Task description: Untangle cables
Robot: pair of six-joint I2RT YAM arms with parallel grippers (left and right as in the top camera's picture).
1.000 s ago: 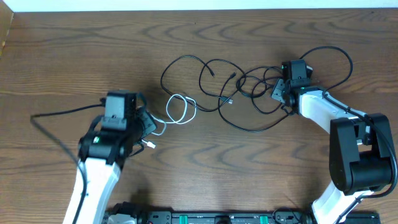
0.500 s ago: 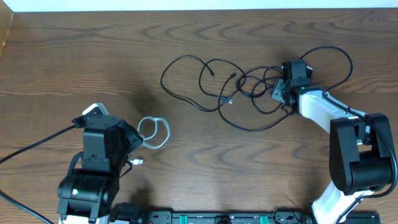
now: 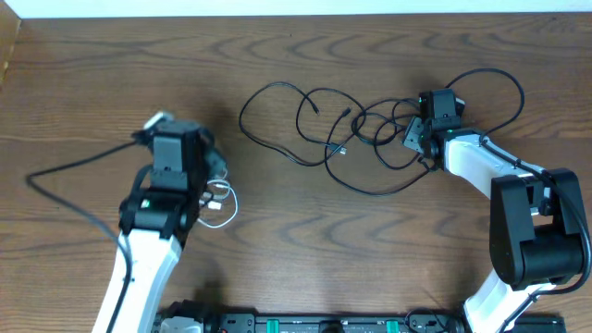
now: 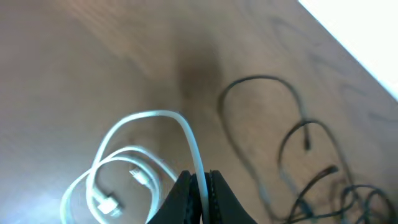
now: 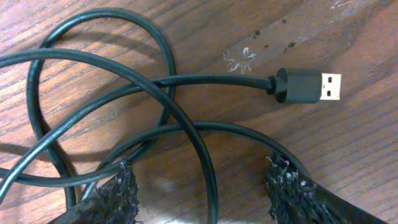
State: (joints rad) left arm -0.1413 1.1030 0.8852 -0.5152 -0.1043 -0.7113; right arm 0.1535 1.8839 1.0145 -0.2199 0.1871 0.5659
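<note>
White cord [image 4: 149, 114] now lies well apart from the black cords [image 5: 211, 81] on the surface [image 3: 92, 74] — a second ago they overlapped. My left gripper [image 4: 199, 186] is pinched onto it; my right gripper [image 5: 199, 186] straddles the black tangle, parted, holding nothing — one strand freed.

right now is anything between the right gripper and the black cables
Nothing visible. The right gripper is open, its fingers straddling the black cables on the table; the plug lies just ahead. The white cable sits apart, pinched in the left gripper.
</note>
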